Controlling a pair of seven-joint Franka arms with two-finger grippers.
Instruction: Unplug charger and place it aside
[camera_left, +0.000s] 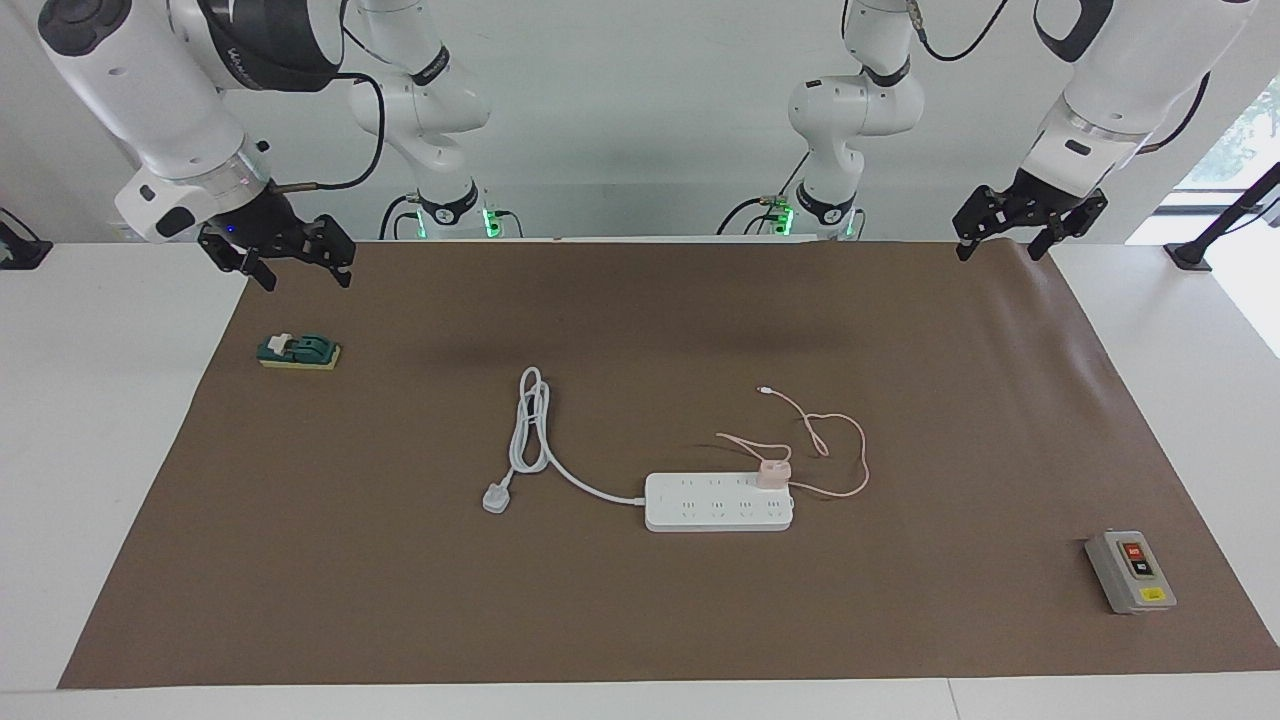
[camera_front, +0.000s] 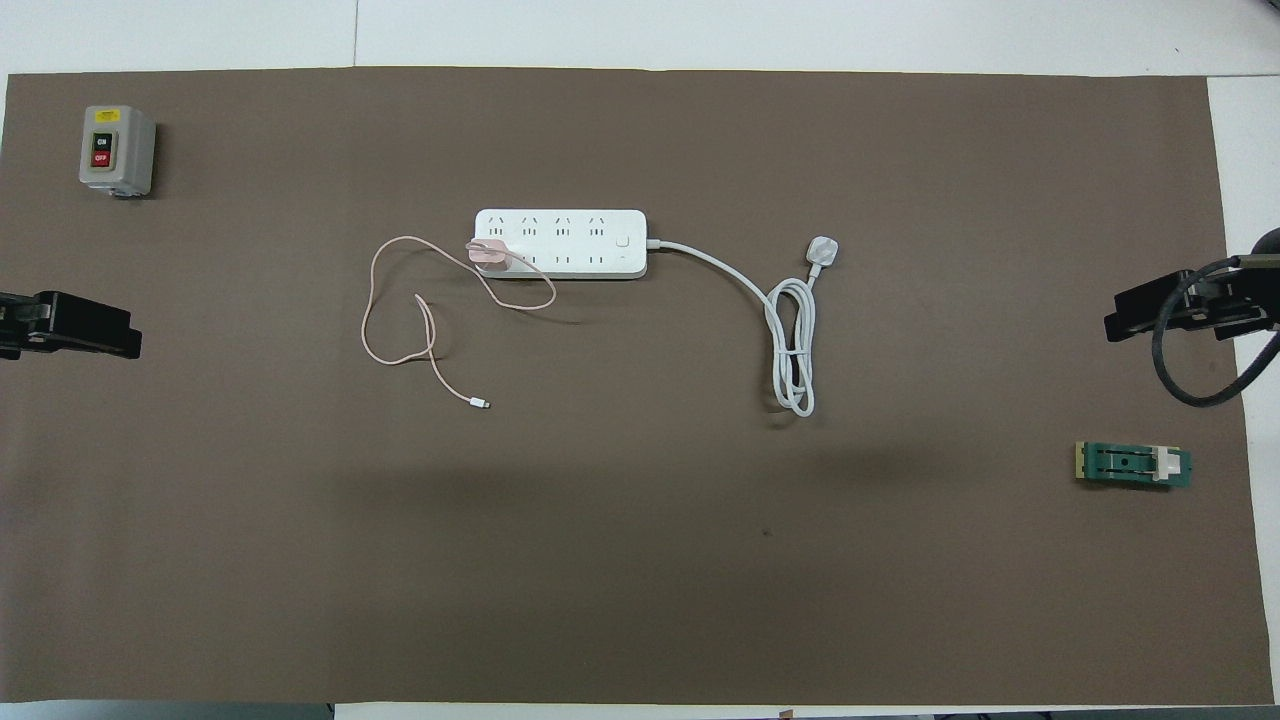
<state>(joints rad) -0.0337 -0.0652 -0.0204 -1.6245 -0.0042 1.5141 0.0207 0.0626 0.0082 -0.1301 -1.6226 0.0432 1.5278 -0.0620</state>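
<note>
The charger (camera_left: 772, 472) is a small pale-pink cube plugged into the white power strip (camera_left: 718, 502), at the strip's end toward the left arm's end of the table. It also shows in the overhead view (camera_front: 489, 255), on the strip (camera_front: 560, 243). Its thin pink cable (camera_left: 835, 440) loops on the mat nearer to the robots and ends in a small connector (camera_front: 481, 404). My left gripper (camera_left: 1000, 250) hangs open and empty over the mat's edge at the left arm's end (camera_front: 100, 328). My right gripper (camera_left: 305, 278) hangs open and empty at the right arm's end (camera_front: 1140, 310). Both arms wait.
The strip's thick white cord (camera_left: 530, 430) coils toward the right arm's end and ends in a white plug (camera_left: 497, 497). A grey on/off switch box (camera_left: 1130, 570) stands far from the robots at the left arm's end. A green knife switch (camera_left: 298, 351) lies below the right gripper.
</note>
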